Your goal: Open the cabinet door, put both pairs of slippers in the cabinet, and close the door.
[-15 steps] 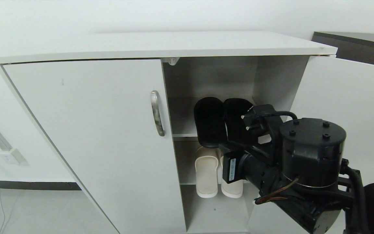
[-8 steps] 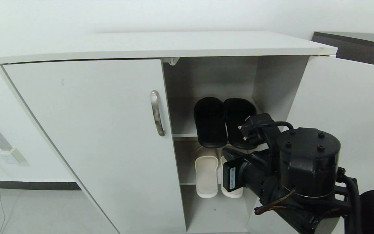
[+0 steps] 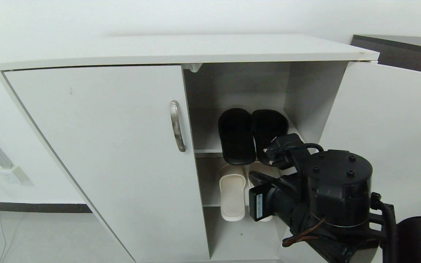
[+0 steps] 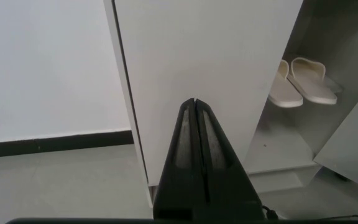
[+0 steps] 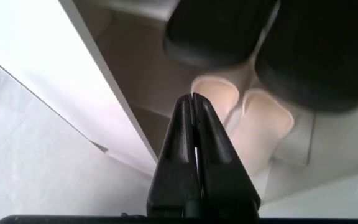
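So, stage: both pairs are in the white two-door cabinet (image 3: 181,47). By my reading you have only the door left to close.
Black slippers: the pair of black rubber slippers (image 3: 236,135) lies side by side on the upper shelf (image 3: 205,150), heels hanging out past its front edge.
Cream slippers: the pair of cream rubber slippers (image 3: 231,195) sits on the lower shelf (image 3: 210,205) directly below, heels also over the edge.
Doors: the right-hand white door (image 3: 389,128) stands wide open. The left-hand white door (image 3: 97,146), with its curved metal handle (image 3: 175,126), is closed.
Right end effector (image 5: 193,102): clenched on nothing, fingers pressed together. It sits in front of the opening, just beside the black heels and above the cream pair.
Left end effector (image 4: 195,106): also clenched and empty, low down and facing the closed left door.
Risk, snagging: your right wrist is close to the overhanging black heel. Pulling back at an angle could catch it and drag that slipper off the shelf.
Risk, door: your right arm sits in front of the opening, in the path of the open door. Swing the door before the arm is clear and it will likely strike the arm.
Risk, overhang: the heels may stop the door from seating flush, so watch for springback.
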`<state>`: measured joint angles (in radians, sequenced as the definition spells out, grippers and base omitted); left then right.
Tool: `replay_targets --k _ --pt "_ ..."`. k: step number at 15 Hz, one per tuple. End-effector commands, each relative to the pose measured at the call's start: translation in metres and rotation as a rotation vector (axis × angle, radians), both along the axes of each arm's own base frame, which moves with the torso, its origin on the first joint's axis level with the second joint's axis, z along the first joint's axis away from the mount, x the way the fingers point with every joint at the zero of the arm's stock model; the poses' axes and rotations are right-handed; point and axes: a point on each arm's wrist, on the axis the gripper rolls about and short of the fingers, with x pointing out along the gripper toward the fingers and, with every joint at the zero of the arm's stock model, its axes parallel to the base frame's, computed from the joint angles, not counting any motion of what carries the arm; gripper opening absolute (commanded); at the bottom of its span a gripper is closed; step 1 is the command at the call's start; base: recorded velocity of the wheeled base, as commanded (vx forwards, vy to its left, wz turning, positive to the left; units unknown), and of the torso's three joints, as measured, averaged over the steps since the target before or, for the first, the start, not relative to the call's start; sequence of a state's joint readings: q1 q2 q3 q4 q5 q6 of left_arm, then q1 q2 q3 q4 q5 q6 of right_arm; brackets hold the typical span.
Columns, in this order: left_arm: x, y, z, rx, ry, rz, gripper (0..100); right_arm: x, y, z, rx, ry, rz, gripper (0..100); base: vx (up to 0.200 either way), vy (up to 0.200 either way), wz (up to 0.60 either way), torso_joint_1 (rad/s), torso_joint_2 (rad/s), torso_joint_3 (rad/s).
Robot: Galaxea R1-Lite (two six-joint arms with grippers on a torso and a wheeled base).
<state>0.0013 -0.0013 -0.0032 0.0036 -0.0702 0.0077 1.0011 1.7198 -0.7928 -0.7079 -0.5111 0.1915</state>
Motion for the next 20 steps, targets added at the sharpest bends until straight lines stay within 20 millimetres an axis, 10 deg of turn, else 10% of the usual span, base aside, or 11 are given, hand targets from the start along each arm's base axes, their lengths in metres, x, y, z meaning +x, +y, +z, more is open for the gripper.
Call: replay_targets --k 1,20 --pt "0.000 0.000 0.000 0.000 0.001 0.000 0 0.000 0.001 -0.003 -0.008 0.005 0.002 0 -0.200 0.000 0.00 0.012 0.01 0.002" --pt "0.000 0.000 0.000 -0.003 0.001 0.000 0 0.005 -0.001 -0.024 -0.050 0.008 -0.006 0 -0.189 0.000 0.00 0.002 0.00 0.003"
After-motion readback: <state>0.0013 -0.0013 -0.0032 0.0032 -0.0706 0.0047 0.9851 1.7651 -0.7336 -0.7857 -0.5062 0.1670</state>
